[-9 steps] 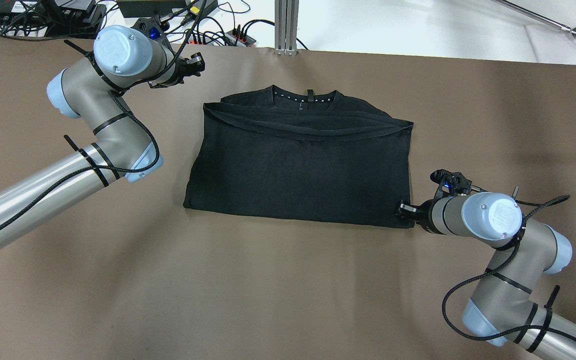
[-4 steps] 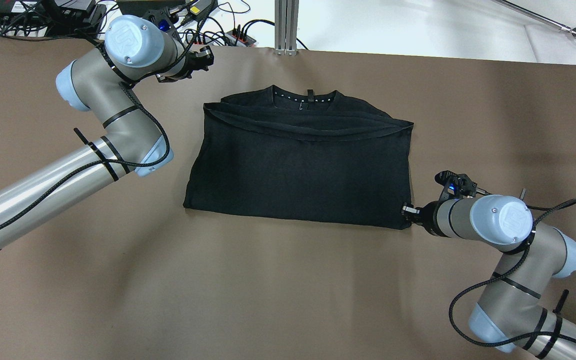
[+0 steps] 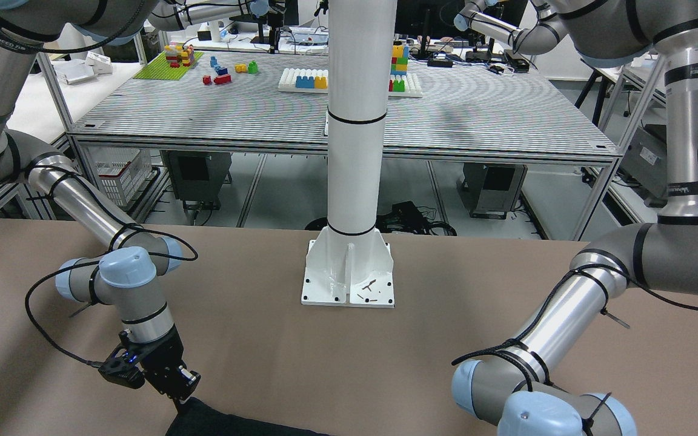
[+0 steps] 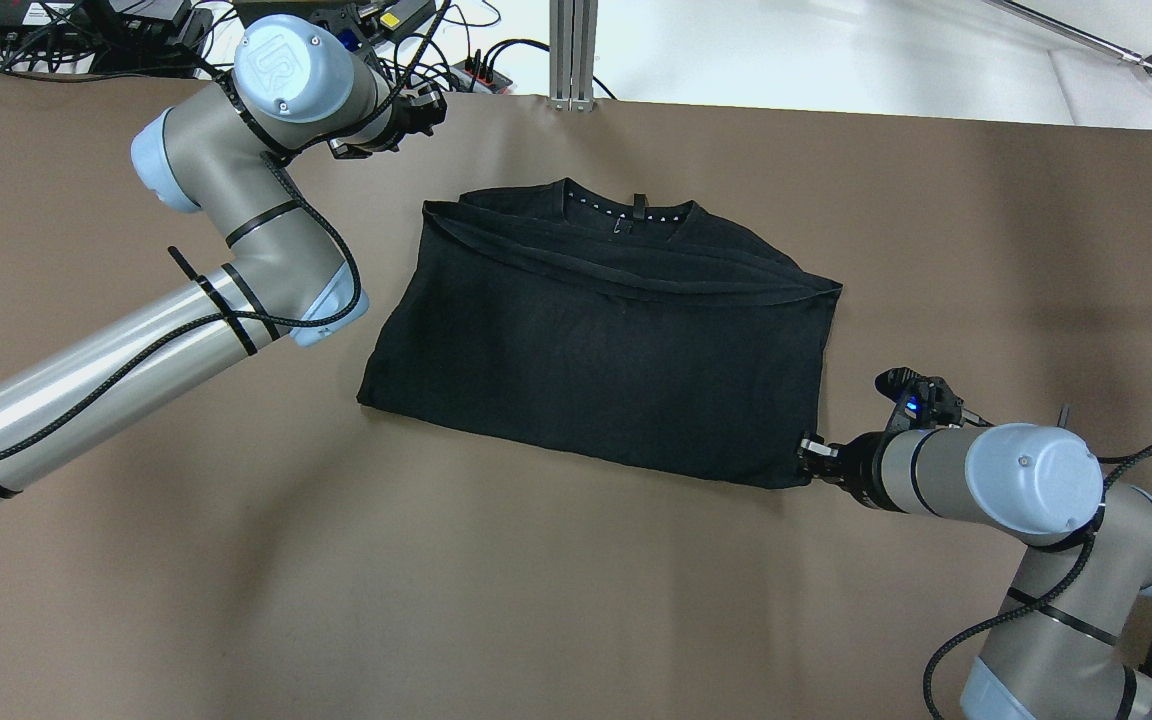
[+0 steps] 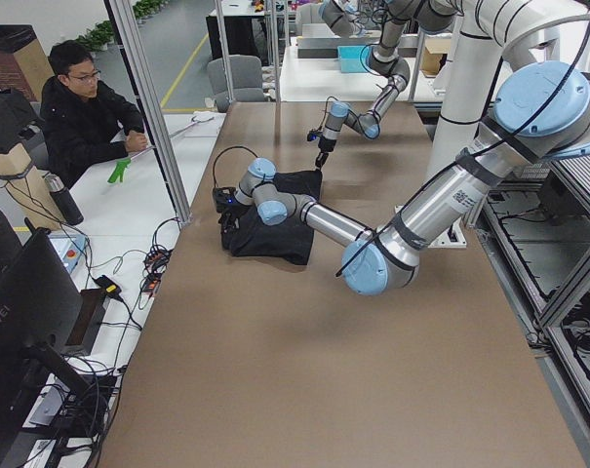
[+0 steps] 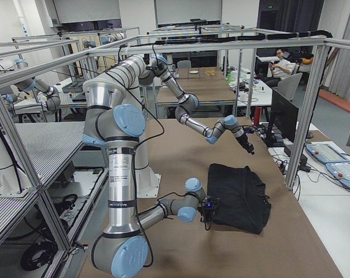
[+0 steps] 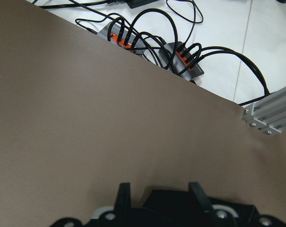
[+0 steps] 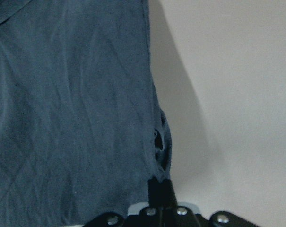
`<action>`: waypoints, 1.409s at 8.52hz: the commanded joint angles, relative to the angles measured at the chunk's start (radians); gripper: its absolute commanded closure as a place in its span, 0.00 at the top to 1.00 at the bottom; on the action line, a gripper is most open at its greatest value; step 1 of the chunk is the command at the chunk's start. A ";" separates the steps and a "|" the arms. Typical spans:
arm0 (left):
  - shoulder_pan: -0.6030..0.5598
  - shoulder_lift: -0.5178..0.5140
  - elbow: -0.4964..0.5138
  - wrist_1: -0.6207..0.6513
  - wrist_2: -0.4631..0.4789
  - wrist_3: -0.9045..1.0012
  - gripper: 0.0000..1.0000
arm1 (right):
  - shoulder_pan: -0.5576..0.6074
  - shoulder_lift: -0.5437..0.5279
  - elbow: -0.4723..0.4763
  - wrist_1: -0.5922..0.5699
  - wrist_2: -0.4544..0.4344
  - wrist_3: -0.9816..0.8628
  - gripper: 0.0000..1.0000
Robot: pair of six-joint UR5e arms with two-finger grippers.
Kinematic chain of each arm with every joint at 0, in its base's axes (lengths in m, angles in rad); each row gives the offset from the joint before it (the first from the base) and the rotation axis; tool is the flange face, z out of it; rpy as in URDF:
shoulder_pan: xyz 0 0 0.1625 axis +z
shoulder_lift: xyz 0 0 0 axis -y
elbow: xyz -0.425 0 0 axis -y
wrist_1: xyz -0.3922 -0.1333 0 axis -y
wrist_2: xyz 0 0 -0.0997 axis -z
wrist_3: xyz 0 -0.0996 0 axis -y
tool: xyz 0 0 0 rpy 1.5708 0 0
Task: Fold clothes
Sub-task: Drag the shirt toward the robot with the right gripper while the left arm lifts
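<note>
- The plain black matte fabric garment (image 4: 606, 350), folded in half, lies askew at the centre of the brown table (image 4: 576, 600).
- The right gripper (image 4: 807, 459) is clamped on its 4 o'clock corner, probably to drag or fold it.
- The left gripper (image 4: 429, 106) hovers at 11 o'clock with its fingers apart and empty, clear of the cloth.

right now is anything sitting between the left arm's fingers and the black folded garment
Nothing visible does: only bare brown table cover separates the left arm's fingers from the folded black fabric garment.
</note>
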 commanded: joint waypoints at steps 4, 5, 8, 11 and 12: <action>0.003 -0.012 -0.006 0.024 -0.004 -0.002 0.52 | -0.106 -0.083 0.194 0.001 0.525 0.165 0.00; 0.012 -0.012 -0.008 0.024 -0.005 -0.002 0.52 | -0.204 -0.074 0.197 0.003 0.517 0.247 0.00; 0.017 0.034 -0.069 0.026 -0.038 -0.003 0.51 | -0.367 -0.025 0.185 -0.002 0.391 0.295 0.95; 0.039 0.149 -0.206 0.024 -0.087 -0.052 0.51 | -0.347 -0.005 0.192 -0.002 0.371 0.295 0.95; 0.079 0.193 -0.274 0.024 -0.090 -0.081 0.52 | -0.326 -0.003 0.192 -0.002 0.365 0.295 0.95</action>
